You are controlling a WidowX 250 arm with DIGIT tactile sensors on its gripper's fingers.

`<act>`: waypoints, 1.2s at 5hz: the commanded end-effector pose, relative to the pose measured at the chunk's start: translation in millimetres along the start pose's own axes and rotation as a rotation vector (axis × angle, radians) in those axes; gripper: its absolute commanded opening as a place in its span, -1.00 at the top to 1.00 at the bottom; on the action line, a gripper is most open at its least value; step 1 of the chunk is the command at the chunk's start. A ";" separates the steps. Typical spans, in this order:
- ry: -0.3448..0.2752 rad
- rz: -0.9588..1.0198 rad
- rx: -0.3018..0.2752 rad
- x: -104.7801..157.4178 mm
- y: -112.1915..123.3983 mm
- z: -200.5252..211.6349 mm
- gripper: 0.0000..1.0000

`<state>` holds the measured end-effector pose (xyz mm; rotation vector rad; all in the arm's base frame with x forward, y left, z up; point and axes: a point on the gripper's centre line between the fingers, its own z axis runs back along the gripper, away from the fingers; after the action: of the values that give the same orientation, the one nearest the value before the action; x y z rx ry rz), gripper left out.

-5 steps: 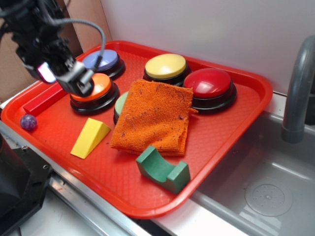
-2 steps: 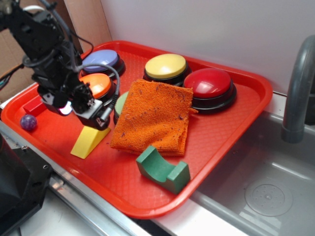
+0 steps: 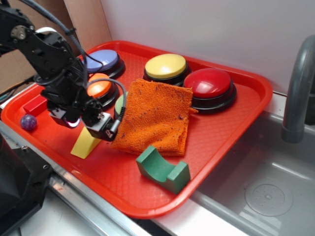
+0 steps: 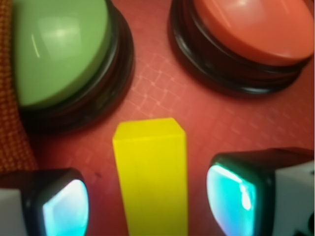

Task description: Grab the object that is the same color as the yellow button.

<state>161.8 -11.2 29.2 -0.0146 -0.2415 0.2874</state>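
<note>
The gripper (image 3: 87, 129) has travelled from the upper left of the frame, where it hung over the orange button (image 3: 99, 86), down and rightward toward the centre-left. It now sits low over the wedge (image 3: 84, 142), covering that block's upper end, which was in full view a second ago. The orange button, earlier half hidden by the arm, shows more of its top.

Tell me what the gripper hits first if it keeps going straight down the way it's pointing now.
Most likely the yellow wedge block: in the wrist view it lies between the two fingers of the open gripper, so they would straddle it and then reach the red tray. How much height remains is unclear.
</note>
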 end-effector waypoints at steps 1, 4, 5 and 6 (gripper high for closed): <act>-0.003 0.023 0.006 4.1 0.7 -14.6 -0.92; 0.074 0.019 0.019 16.2 0.9 12.1 1.00; 0.095 -0.002 -0.037 27.3 0.7 38.0 1.00; 0.110 -0.074 -0.071 40.1 -9.9 72.7 1.00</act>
<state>176.2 -12.8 99.7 -0.0887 -0.1058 0.2166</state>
